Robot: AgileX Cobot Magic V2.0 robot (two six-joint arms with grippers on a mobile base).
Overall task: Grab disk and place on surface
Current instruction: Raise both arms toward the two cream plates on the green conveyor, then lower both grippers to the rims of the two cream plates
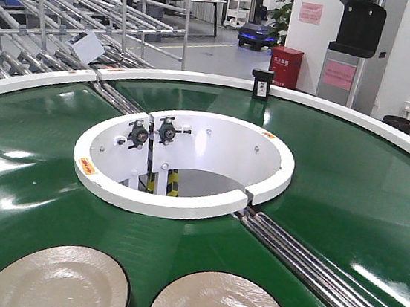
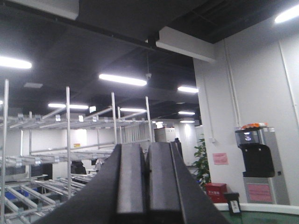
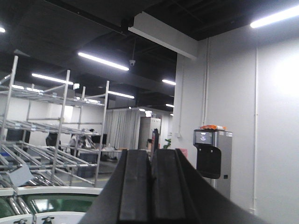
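Front view: shows a pale disk (image 1: pixel 54 281) lying flat on the green belt (image 1: pixel 350 186) at btm edge, w/ a second disk (image 1: pixel 222 305) just beside it, split by a narrow strip of belt, both cut off by the frame. Puts the white ring (image 1: pixel 176 208) at belt centre, beyond the disks, w/ steel rollers (image 1: pixel 318 268) running from ring toward btm right. Shows a small black box (image 1: pixel 261 84) upright on the far white rim (image 1: pixel 199 78), w/ a red cabinet (image 1: pixel 285 66) and pipe rack (image 1: pixel 59 1) behind. Left wrist view: looks up along left gripper (image 2: pixel 147 147), fingers (image 2: pixel 131 182) pressed together w/ only a thin seam between, nothing held; takes in rack, ceiling lights (image 2: pixel 122 79), a black-fronted machine (image 2: pixel 257 158) by the wall, black box and a sliver of belt at btm right. Right wrist view: looks along right gripper (image 3: pixel 150 151), jaws closed flat against each other, empty; picks up rack at left, machine at right, rim and a bit of belt at btm left.
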